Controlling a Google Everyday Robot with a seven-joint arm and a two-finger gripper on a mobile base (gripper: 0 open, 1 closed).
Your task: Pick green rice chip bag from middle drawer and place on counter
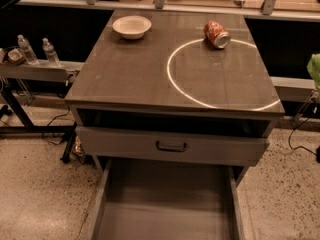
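A sliver of the bright green rice chip bag (pixel 315 70) shows at the right edge of the camera view, held in the air beside the counter's right side, about level with its top. My gripper is out of view past that right edge. The middle drawer (pixel 165 214) stands pulled open at the bottom of the view, and its flat grey floor is bare. The counter (pixel 125 71) is a glossy grey-brown top with a thin white circle ring (pixel 169 79) on its right half.
A red-orange soda can (pixel 216 34) lies on its side at the ring's far edge. A white bowl (pixel 131 26) sits at the counter's back left. A closed drawer front with a dark handle (pixel 171 146) is above the open drawer. A side shelf (pixel 35 70) at left holds water bottles (pixel 26 49).
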